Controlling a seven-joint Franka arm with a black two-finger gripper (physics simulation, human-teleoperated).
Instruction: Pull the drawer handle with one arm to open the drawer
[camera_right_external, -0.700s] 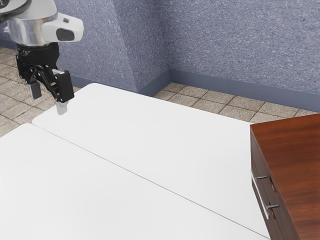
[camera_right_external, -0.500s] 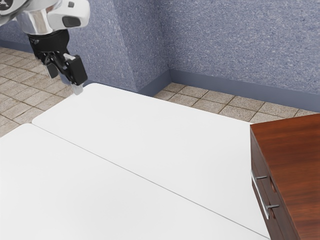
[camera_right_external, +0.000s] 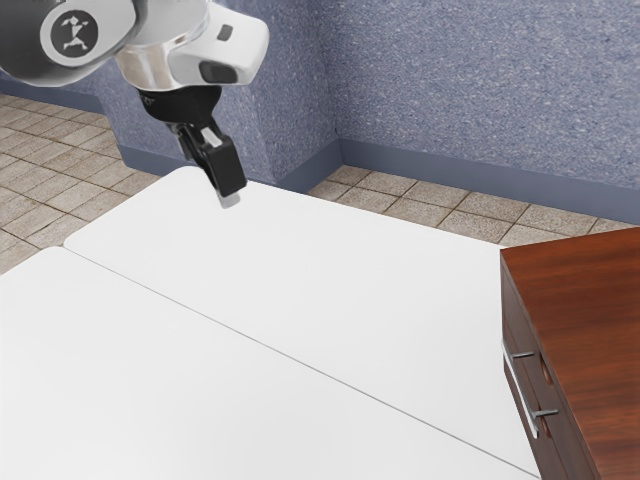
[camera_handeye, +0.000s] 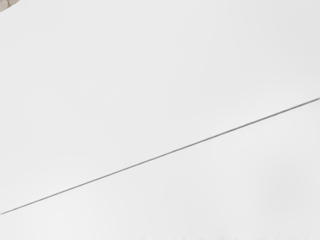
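Drawer handle (camera_right_external: 523, 392): one, a pale metal bar on two short posts. It is mounted on the drawer (camera_right_external: 547, 390) front of one dark red-brown wooden cabinet (camera_right_external: 585, 320), at the exterior view's lower right. The drawer front looks flush with the cabinet face, so it reads as shut. The frame edge cuts off the cabinet's base, so whether it stands on the worktop (camera_right_external: 330, 290) or just beside it cannot be told. Nothing touches the handle. Worktop: white, made of two flat panels that meet at one thin dark seam (camera_right_external: 300, 360). The seam runs diagonally from the exterior view's left down toward the cabinet. In the wrist view the same white surface (camera_handeye: 150, 75) lies under the hand, crossed by that one seam (camera_handeye: 160, 156). Tool (camera_right_external: 231, 197): one, black with a pale tip, on one white and silver arm (camera_right_external: 170, 50) that enters from the exterior view's upper left. It hangs in the air above the far panel, near that panel's far corner, and tilts down toward the exterior view's right. It is well apart from the cabinet and handle. It is seen edge-on, so how far open it stands cannot be told, and no object is seen in it. Surroundings: a beige tiled floor (camera_right_external: 450, 210) and a blue-grey speckled wall (camera_right_external: 480, 80) with a darker skirting (camera_right_external: 480, 172) along its foot.
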